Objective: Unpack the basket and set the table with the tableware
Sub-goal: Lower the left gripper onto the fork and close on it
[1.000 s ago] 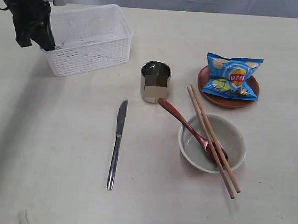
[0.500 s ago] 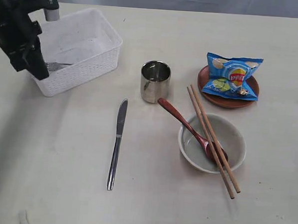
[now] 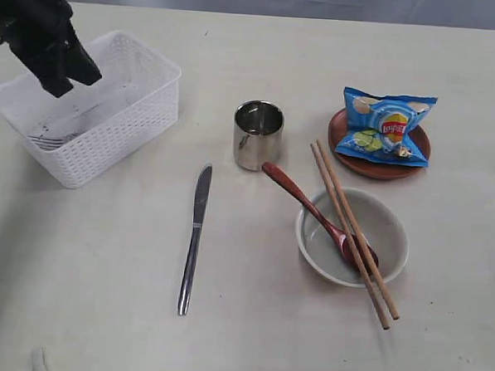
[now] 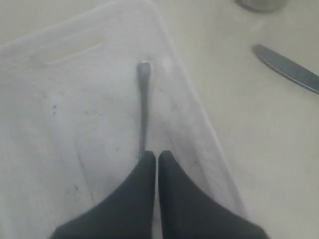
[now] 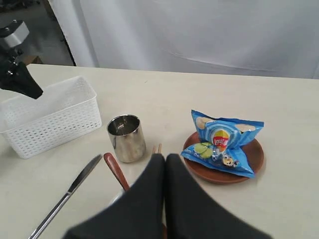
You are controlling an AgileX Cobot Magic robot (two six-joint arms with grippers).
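Tabletop [image 3: 248, 335], upper left: basket [image 3: 126, 133] has slid and turned, fork [image 4: 143, 99] still inside, so unpacking is unfinished. Left claw [image 4: 157, 155] shut; grip on fork unclear.

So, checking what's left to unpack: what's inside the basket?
One steel fork lies on the basket floor; the shut left pincer covers one end of it.

Upper right of the exterior frame: the one mark I can read from my remote station is the red-and-yellow Lay's logo [image 3: 393, 127] on the blue crinkled foil chip bag [image 3: 376, 107]. The bag's finer print is too small for me to read.
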